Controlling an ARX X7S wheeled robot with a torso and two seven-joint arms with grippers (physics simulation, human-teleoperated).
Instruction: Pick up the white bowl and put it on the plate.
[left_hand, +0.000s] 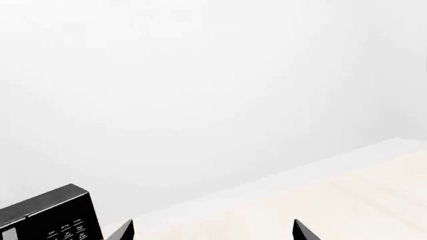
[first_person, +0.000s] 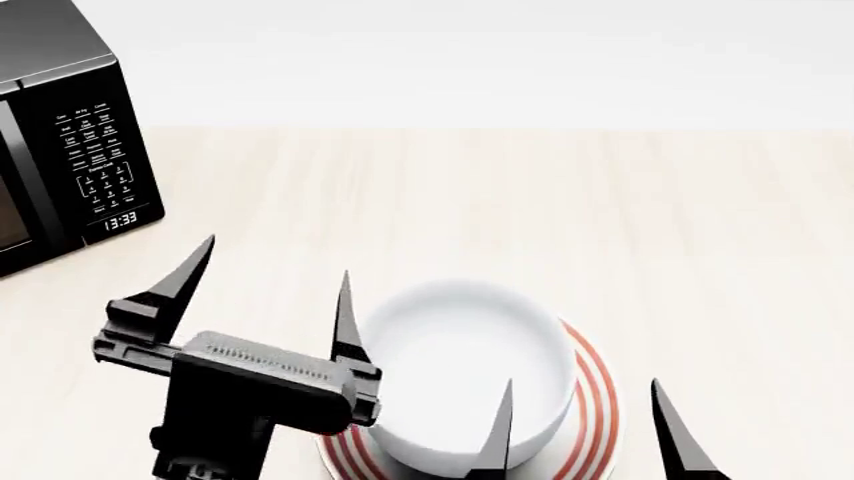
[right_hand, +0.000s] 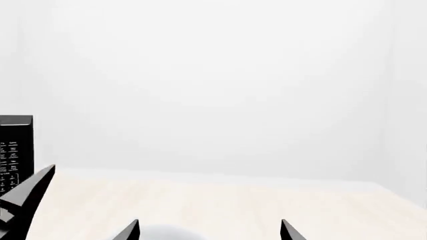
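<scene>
A black microwave (first_person: 67, 130) stands at the far left of the pale wooden surface (first_person: 534, 210), its keypad and clock display facing forward. To the right of the microwave and nearer the robot, the left pincer (first_person: 274, 290) hovers with its two pointed black fingers spread wide and nothing between them; its right finger (first_person: 347, 320) stands just beside the left rim of the white bowl (first_person: 461, 375). The white bowl sits upright on the plate (first_person: 598, 400), further right of the microwave, and the plate's red rings show around the bowl's base, mostly on the right and lower left. Farthest from the microwave, the right pincer (first_person: 587, 425) is also released, one finger (first_person: 497, 430) in front of the bowl's near wall and the other beyond the plate's right edge, grasping nothing.
</scene>
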